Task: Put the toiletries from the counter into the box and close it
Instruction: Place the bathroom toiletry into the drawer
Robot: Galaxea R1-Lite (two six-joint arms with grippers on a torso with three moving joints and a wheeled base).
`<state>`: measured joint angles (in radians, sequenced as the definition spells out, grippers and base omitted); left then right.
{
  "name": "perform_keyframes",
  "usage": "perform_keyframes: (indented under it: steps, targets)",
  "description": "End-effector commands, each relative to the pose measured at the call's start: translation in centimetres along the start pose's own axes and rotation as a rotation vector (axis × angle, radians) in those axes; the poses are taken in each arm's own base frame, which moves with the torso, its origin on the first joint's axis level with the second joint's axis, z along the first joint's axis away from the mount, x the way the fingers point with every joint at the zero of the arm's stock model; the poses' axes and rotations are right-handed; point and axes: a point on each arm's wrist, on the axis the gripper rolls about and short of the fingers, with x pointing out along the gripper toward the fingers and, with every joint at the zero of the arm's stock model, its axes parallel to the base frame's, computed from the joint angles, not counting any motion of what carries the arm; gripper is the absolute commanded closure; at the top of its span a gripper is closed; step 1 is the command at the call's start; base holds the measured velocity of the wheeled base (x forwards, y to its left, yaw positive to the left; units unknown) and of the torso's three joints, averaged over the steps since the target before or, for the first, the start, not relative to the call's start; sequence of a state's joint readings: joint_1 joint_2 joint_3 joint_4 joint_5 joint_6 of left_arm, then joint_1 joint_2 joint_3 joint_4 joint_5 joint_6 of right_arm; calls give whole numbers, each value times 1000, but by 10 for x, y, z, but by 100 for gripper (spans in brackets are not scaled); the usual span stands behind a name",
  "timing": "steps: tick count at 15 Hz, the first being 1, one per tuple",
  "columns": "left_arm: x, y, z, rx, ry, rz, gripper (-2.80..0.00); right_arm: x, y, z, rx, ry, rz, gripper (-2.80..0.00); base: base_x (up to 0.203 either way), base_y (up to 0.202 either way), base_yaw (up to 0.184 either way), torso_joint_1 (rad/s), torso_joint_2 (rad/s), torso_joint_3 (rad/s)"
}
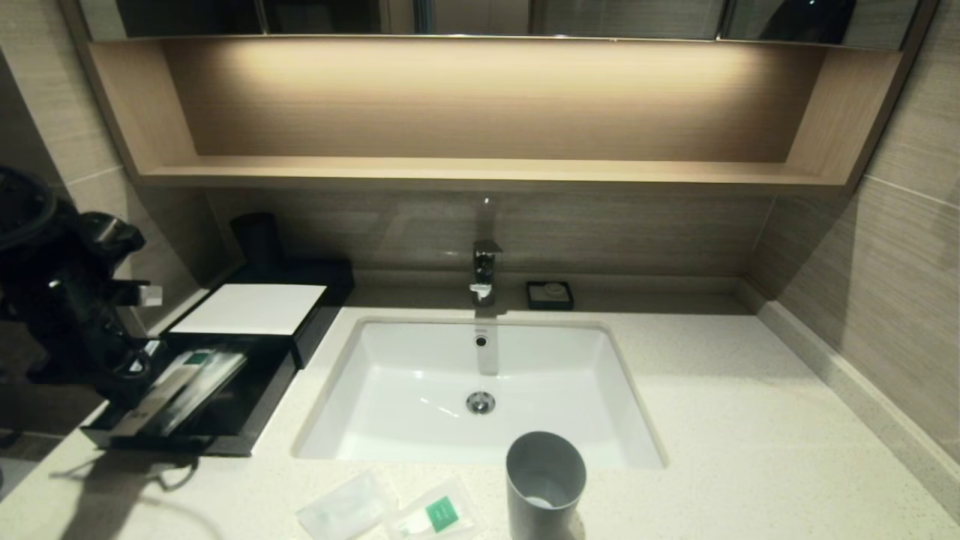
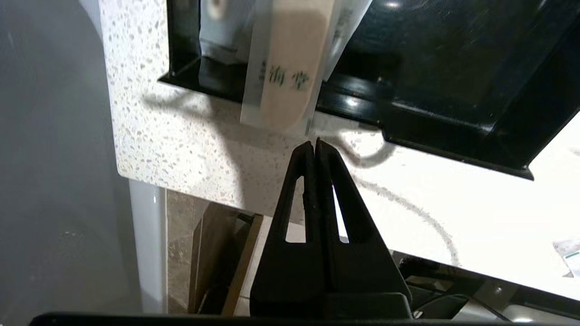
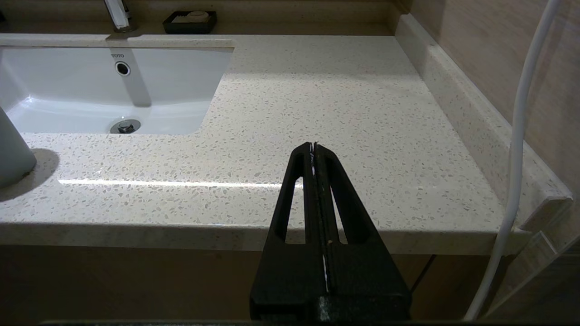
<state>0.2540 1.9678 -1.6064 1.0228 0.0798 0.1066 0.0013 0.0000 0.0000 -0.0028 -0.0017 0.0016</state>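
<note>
While the drawer of the box [image 1: 247, 309] stands pulled out at the left of the counter [image 1: 750, 420], we see our left gripper [image 2: 314, 144] hanging just off the drawer's near edge, its jaws pressed together on nothing. The long wrapped stick [image 2: 283, 72] lies in the drawer with its near end poking out over the front lip, just beyond the fingertips and apart from them. Other pale packets lie beside it in the drawer. Two sachets remain on the counter's front edge: a plain one [image 1: 346, 508] and, just beside it, one with a green square [image 1: 435, 516], both near the grey tumbler [image 1: 545, 486] in front of the basin [image 1: 420, 375]. Our right gripper [image 3: 313, 147] hovers off the counter's right front edge, jaws closed and empty.
</note>
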Motion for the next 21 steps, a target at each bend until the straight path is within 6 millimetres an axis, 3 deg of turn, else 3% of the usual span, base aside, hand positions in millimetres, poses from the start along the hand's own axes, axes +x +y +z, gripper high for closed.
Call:
perform_keyframes:
  steps: [1, 4, 8, 21]
  targets:
    - [-10, 6, -13, -23, -8, 3, 0, 0, 0, 0, 0, 0, 0, 0, 0, 0, 0, 0, 0, 0]
    - [-10, 7, -29, -28, 17, 3, 0, 0, 0, 0, 0, 0, 0, 0, 0, 0, 0, 0, 0, 0]
    - [3, 7, -35, -33, 45, 2, 0, 0, 0, 0, 0, 1, 0, 0, 0, 0, 0, 0, 0, 0]
    - [34, 14, -26, -51, 107, 5, 0, 0, 0, 0, 0, 1, 0, 0, 0, 0, 0, 0, 0, 0]
